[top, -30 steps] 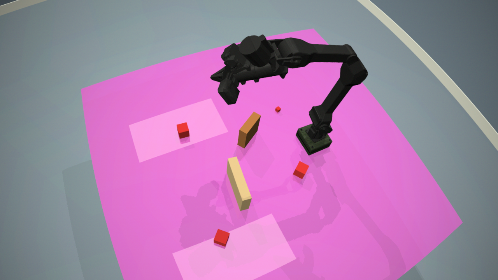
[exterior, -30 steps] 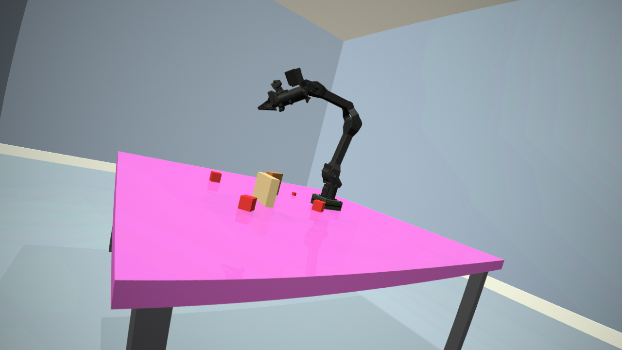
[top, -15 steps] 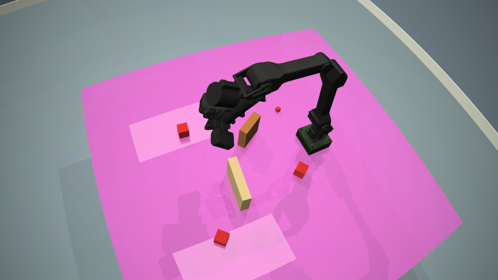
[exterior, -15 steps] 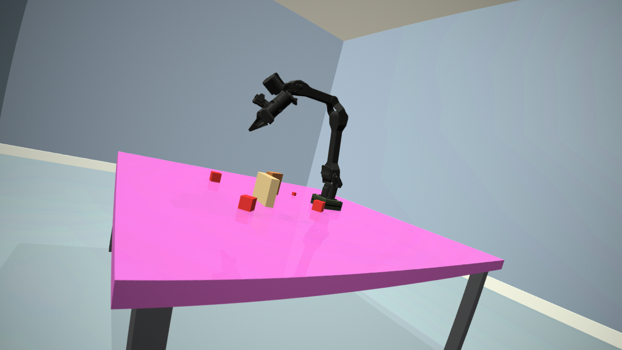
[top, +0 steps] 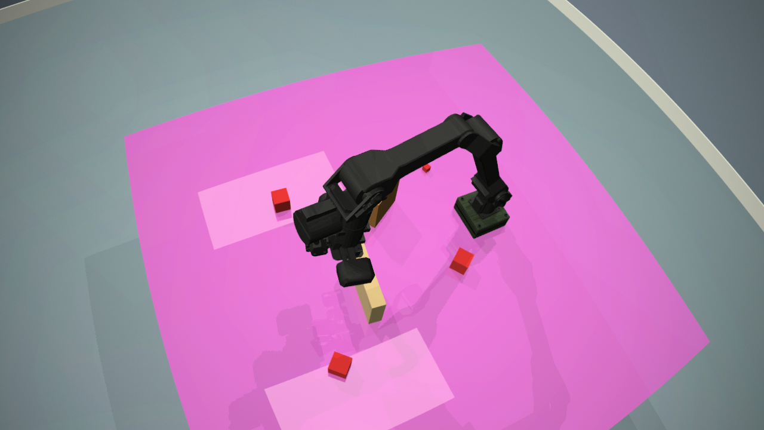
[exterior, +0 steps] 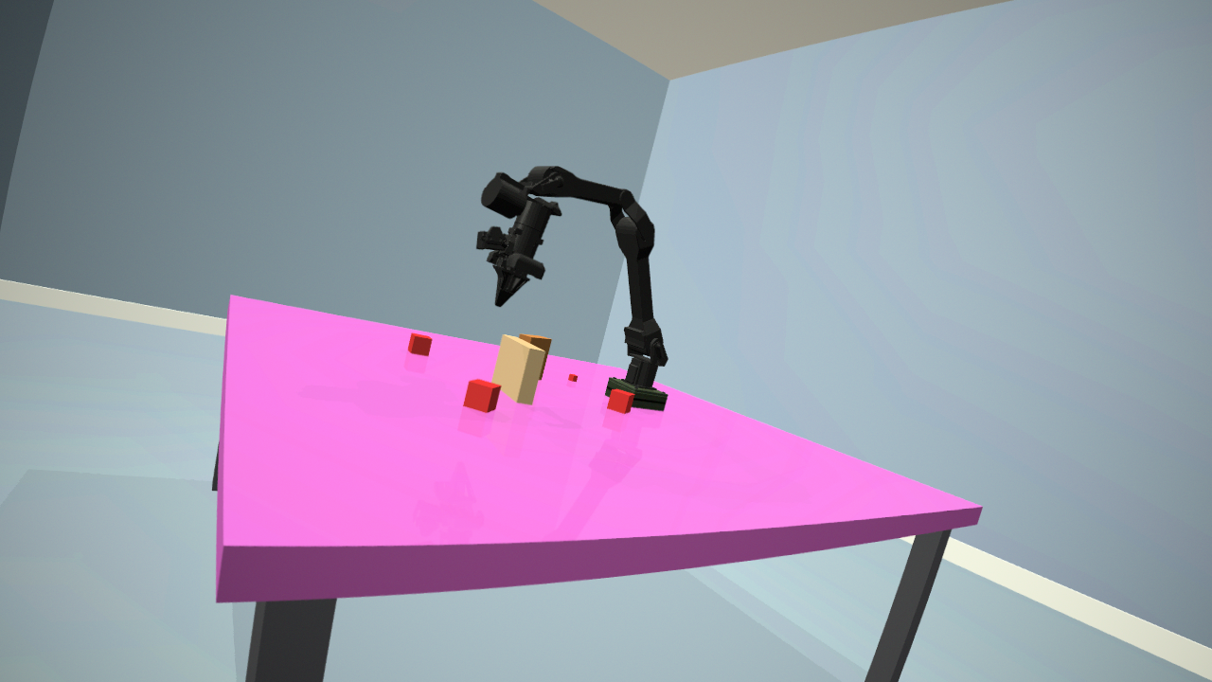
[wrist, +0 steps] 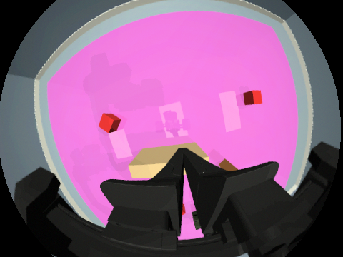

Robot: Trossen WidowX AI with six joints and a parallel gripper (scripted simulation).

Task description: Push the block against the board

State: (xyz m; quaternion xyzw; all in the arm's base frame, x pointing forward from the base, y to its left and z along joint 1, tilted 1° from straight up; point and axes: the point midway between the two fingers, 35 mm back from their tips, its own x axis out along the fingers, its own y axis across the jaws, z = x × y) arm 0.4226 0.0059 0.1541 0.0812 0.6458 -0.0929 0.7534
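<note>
Our gripper (exterior: 506, 298) hangs above the table (exterior: 355, 475) with its fingers pressed together on nothing, pointing down over the tan board (exterior: 518, 368). Just beyond the board stands the brown square block (exterior: 537, 341), apart from it, with small red cubes (top: 280, 199) scattered around.

The flat table top (exterior: 355, 475) is bright magenta-pink with a darker purple front edge, and two paler pink rectangular patches (top: 256, 197) show on it. On it are a pale tan long board (top: 372, 301), an orange-brown square block (top: 385, 205) and four plain red small cubes (top: 280, 199). The jointed robot arm (top: 427, 141) is plain black on a dark green square base (top: 480, 216).
</note>
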